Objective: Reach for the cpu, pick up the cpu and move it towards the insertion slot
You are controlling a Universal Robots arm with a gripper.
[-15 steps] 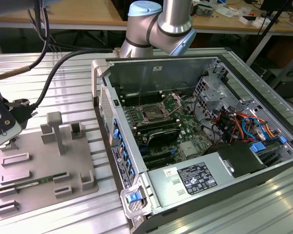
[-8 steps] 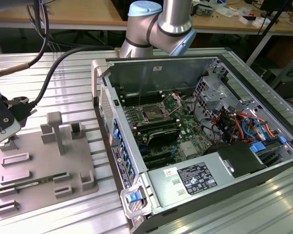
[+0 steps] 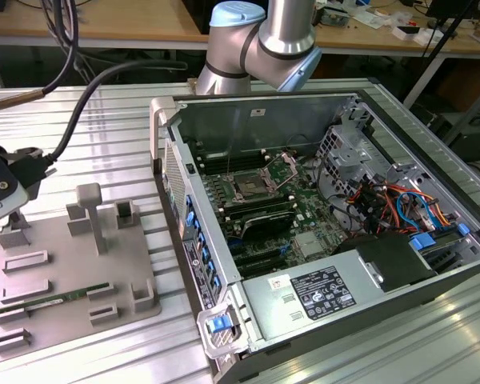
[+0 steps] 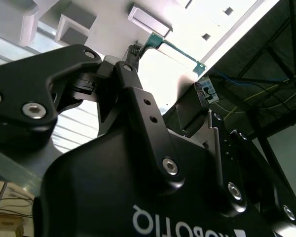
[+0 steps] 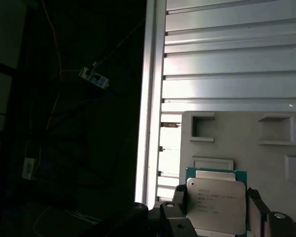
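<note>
Close up in the first wrist view: the gripper (image 5: 218, 217), clamped on the cpu (image 5: 216, 197), with black fingers (image 5: 257, 210) tight against two opposite side edges and no gap to be made out on either side. Silvery lid turned toward the camera, thin green rim around it. Directly behind the cpu, a grey fixture plate (image 5: 237, 143) with shallow rectangular pockets and raised frames; the cpu is lifted clear of the plate. Beyond the plate, a ribbed metal table (image 5: 227, 59), brightly lit; past its edge, dark floor with loose wires (image 5: 93, 76).

In the second wrist view, black gripper body and linkage up close, the same plate pale behind.

In the exterior view, the plate near that view's left, with upright grey blocks (image 3: 88, 208) and a long green memory stick (image 3: 60, 300) lying in one holder. A thick black cable (image 3: 104, 84) curving down to a pale housing (image 3: 0, 188) at the left edge. Silver-and-blue arm (image 3: 264, 40) at the top, behind an open computer case (image 3: 162, 128). Inside, on the green motherboard (image 3: 308, 220), the insertion slot (image 3: 248, 189): square metal frame, dark centre, wire levers. Well apart from the plate, with the case's side wall and its blue tabs (image 3: 200, 256) standing between. Beside the slot, long black memory slots (image 3: 260, 212); toward the exterior view's right, red, orange and blue leads (image 3: 392, 208); nearer the camera, a metal box (image 3: 320, 292) with a black label.
</note>
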